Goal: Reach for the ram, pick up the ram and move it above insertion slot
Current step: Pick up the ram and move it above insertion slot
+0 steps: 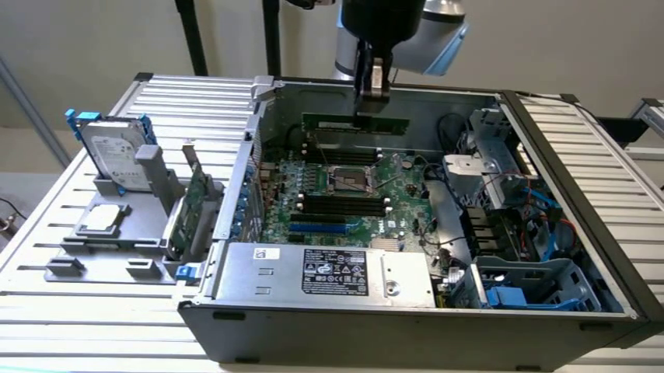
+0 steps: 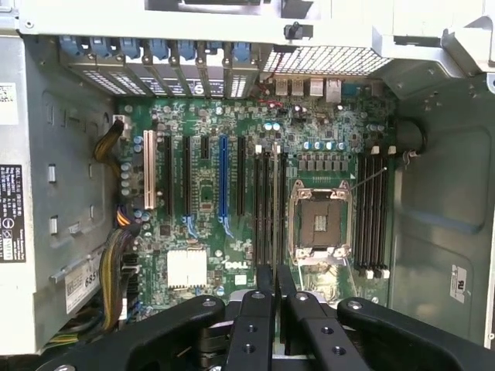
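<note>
The ram [image 1: 357, 123] is a long, thin green stick hanging level inside the open computer case [image 1: 415, 322]. My gripper [image 1: 371, 105] comes down from above and is shut on its top edge. The stick hovers over the near bank of black memory slots [image 1: 347, 148] on the green motherboard [image 1: 400, 183], clear of them. In the wrist view the two black fingers [image 2: 261, 309] stand close together, and my gripper [image 2: 275, 297] lines up with a bank of long memory slots [image 2: 267, 209] beside the CPU socket [image 2: 319, 224].
A silver hard drive with blue rails [image 1: 112, 151] and a taller green expansion card [image 1: 197, 203] stand in a grey holder on the exterior view's left. A power supply [image 1: 326, 272], cables [image 1: 456, 233] and a blue drive bay [image 1: 529, 287] crowd the case.
</note>
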Controlling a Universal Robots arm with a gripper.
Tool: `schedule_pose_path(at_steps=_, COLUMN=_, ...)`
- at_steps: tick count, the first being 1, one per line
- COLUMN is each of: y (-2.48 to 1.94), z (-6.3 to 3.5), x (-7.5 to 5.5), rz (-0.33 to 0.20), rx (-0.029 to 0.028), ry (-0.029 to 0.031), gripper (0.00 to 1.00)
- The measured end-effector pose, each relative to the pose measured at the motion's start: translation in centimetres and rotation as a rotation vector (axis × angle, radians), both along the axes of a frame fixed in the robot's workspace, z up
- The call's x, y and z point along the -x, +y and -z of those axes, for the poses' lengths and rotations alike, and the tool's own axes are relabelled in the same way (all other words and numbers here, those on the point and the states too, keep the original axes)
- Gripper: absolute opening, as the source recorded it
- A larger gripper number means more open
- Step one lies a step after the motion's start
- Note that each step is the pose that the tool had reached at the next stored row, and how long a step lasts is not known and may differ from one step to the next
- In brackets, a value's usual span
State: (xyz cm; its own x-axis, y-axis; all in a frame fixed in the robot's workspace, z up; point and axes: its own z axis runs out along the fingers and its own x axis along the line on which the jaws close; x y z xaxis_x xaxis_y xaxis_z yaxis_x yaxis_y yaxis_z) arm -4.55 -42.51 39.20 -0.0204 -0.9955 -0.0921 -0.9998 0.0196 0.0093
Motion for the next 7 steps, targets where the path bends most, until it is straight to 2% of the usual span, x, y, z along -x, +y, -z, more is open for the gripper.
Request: schedule_pose_path(at_steps=7, y=0.11, z=0.0, x=0.0, rz=0.002, rx=0.0, ry=-0.0001, gripper=0.13)
